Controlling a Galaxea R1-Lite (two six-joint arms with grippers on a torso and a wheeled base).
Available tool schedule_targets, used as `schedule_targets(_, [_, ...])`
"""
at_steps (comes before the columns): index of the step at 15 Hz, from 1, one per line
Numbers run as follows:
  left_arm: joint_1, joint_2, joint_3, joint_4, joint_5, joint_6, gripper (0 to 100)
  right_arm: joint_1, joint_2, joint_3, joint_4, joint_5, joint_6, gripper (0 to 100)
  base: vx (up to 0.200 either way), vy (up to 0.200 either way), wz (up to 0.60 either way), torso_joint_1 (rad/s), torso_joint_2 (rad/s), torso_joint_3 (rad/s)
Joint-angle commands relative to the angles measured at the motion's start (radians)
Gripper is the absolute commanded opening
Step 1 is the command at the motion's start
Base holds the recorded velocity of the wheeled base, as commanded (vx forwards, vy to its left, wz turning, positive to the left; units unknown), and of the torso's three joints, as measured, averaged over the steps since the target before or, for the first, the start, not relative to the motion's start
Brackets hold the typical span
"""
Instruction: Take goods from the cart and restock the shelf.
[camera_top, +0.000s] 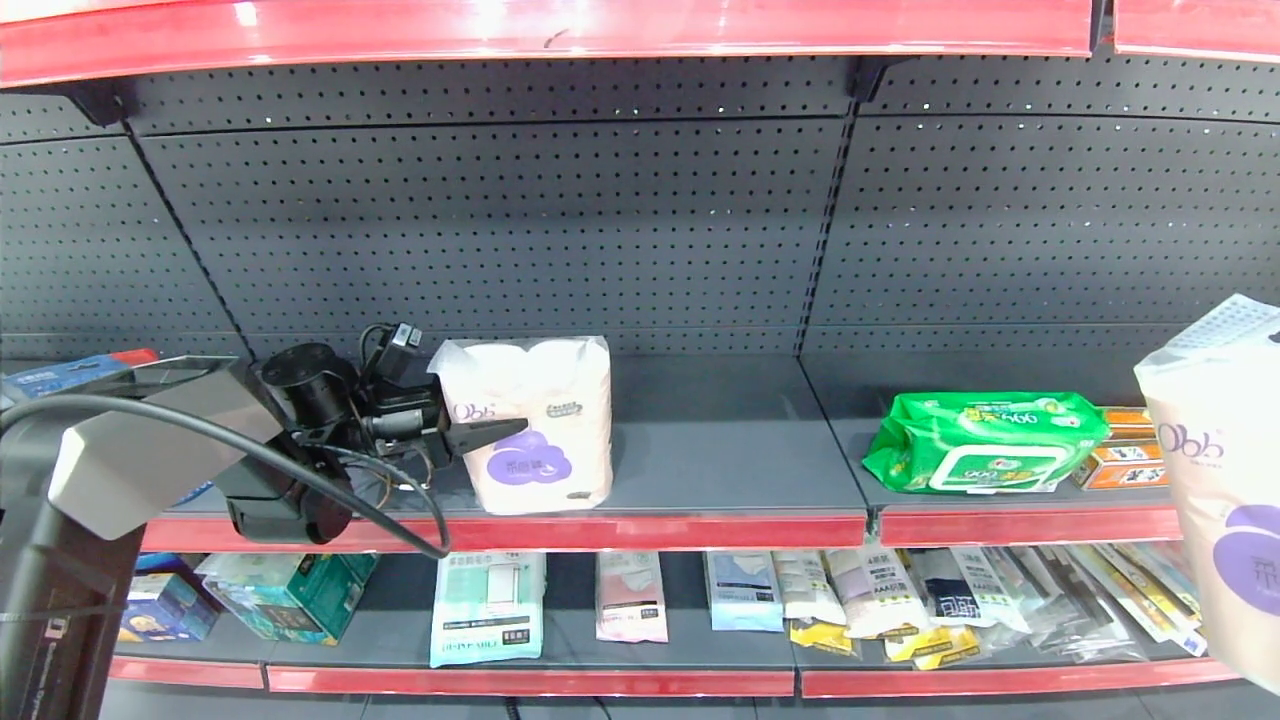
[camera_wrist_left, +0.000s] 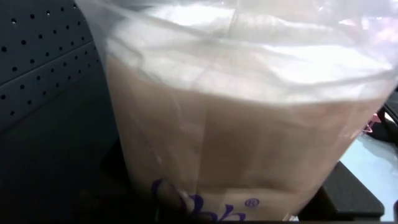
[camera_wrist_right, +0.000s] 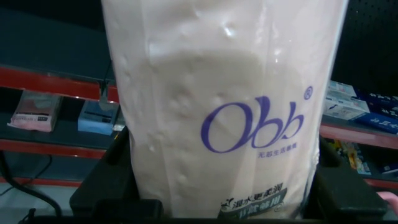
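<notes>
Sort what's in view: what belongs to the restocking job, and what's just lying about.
Job:
- left pack, standing on the shelf, left gripper at it
- right pack, held up in the right gripper

Lying about:
- green wipes
- orange boxes
- packets one level down

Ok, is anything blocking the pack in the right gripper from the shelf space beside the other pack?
Nothing visible does. The shelf is bare between the standing tissue pack and the green wipes; the held pack is at the far right.
</notes>
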Motion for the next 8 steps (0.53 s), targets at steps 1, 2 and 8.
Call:
schedule_targets(1, [-0.002, 0.001, 0.008, 0.0, -0.005, -0.003, 0, 0.0, 0.0, 0.0, 0.0, 0.0, -0.001, 0, 0.0, 0.0, 0.0, 0.0, 0.0, 0.0])
schedule_targets(2, [-0.002, 0.001, 0.01, 0.0, -0.023, -0.003, 0, 0.0, 0.0, 0.0, 0.001, 0.0, -0.001, 0, 0.0, 0.0, 0.0, 0.0, 0.0, 0.0])
schedule_targets(8, [-0.002, 0.0, 0.015, 0.0, -0.031, -0.006, 100, 0.0, 0.0, 0.002, 0.001, 0.0, -0.001, 0, 0.0, 0.0, 0.0, 0.0, 0.0, 0.0])
